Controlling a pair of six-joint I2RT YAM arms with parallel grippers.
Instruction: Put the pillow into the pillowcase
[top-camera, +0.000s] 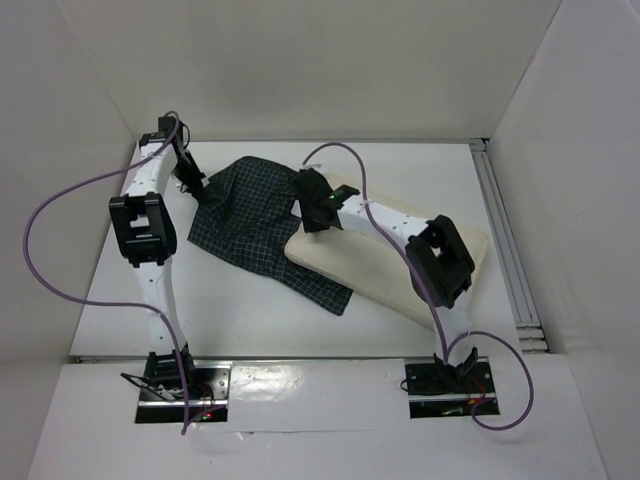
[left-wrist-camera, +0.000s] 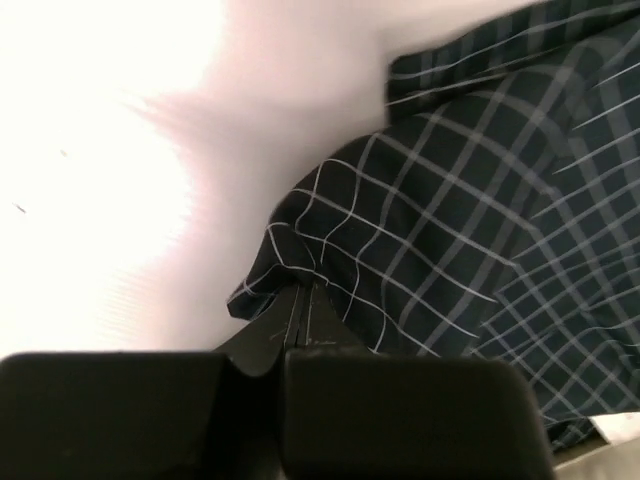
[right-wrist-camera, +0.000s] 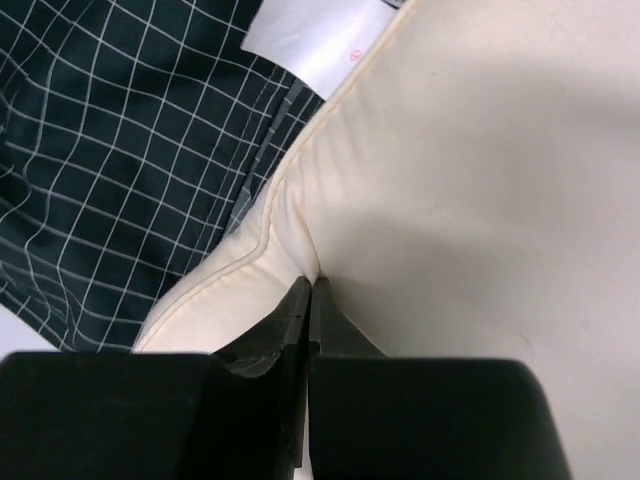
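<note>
My left end effector (left-wrist-camera: 300, 320): clamped on pillowcase (left-wrist-camera: 460, 250) edge. My right end effector (right-wrist-camera: 308, 300): clamped on pillow (right-wrist-camera: 480, 200) seam. Pillow lies outside; insertion entirely remains.

White matte desk (top-camera: 250, 320), boxed in by plain white panels: back wall (top-camera: 320, 70), left wall (top-camera: 50, 150), right wall (top-camera: 570, 150). Silver rails (top-camera: 510, 250) along the desk's right edge. Glossy white ledge (top-camera: 320, 420) at the near edge, showing glare. Bright, even light.

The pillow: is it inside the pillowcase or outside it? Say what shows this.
Outside. The pillow shows bare and cream, its left end lying over the pillowcase.
</note>
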